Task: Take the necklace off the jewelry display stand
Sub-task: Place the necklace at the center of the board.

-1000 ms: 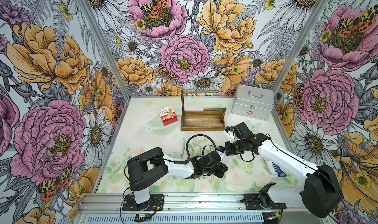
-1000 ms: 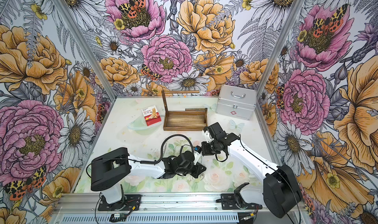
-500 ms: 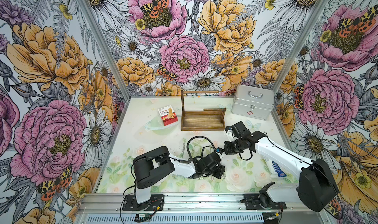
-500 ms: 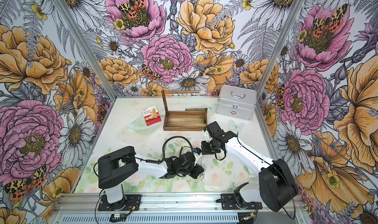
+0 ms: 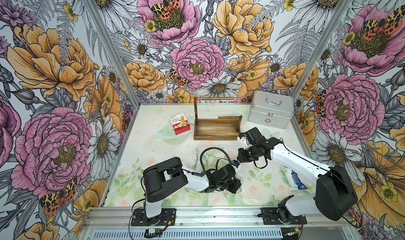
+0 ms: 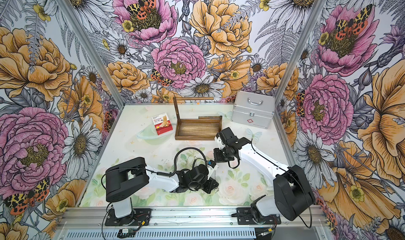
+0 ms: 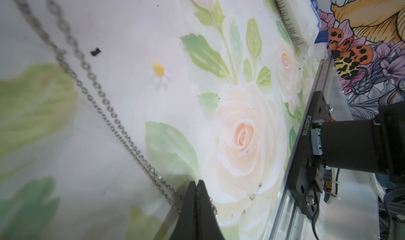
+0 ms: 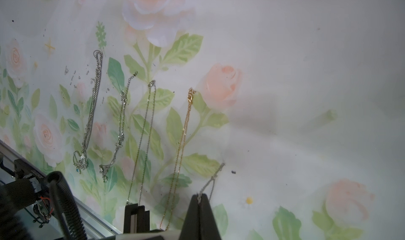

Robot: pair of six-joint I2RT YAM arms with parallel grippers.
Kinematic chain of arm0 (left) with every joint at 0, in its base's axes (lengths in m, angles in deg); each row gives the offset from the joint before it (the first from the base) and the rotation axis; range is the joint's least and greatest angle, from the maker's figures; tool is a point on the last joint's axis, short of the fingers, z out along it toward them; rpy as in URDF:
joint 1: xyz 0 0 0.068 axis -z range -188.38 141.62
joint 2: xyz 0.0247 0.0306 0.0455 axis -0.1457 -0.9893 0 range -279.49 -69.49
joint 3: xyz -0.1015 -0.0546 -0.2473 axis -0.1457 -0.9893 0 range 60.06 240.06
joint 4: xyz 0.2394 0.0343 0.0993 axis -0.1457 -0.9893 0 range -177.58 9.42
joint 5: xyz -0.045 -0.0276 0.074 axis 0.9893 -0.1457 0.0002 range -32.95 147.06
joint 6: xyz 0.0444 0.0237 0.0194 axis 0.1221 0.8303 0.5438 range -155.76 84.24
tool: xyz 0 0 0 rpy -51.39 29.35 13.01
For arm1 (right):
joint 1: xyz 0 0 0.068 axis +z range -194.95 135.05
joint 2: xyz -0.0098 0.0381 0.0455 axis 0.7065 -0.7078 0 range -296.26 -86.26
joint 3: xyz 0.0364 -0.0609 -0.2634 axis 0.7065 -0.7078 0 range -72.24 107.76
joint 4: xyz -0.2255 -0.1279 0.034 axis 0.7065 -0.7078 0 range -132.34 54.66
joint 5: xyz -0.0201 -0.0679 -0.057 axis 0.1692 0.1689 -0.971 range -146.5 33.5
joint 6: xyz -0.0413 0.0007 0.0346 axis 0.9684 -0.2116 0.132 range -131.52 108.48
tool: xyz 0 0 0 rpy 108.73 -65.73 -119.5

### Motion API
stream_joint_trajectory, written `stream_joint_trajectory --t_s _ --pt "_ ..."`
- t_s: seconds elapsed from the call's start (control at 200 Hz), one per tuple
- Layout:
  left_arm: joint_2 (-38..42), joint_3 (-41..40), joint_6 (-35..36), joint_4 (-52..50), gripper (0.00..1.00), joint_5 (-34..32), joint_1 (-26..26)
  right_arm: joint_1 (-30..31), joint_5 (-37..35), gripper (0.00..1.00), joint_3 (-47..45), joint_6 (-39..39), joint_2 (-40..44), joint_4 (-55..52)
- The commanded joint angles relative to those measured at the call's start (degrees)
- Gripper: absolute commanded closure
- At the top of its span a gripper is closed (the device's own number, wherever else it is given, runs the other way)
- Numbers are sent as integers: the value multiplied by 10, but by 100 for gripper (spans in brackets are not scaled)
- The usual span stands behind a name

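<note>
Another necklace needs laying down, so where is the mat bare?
Bare: the floral mat between the red cardboard bandage box and the left arm's black shoulder. Crowded: mid-mat, four laid-out necklaces beside the silver chain pinched by left fingers and right fingers.

silver case (image 5: 270,113) in back right corner; red box (image 5: 179,124) near back, well apart; white tube (image 5: 294,179) by right edge.

Cannot follow the necklace (image 7: 99,91) past the left wrist view's edge, blurred there. Cannot tell whether pinched behind the left gripper (image 7: 196,183).
</note>
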Motion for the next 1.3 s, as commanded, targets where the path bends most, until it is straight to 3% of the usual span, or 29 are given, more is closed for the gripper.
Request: stream_joint_trajectory --t_s 0.0,1.296 --pt "8 -19 4 -8 99 15 2 4 -18 100 22 7 -12 14" --pt "0 -35 4 9 97 35 -7 14 -126 100 98 27 -171 14"
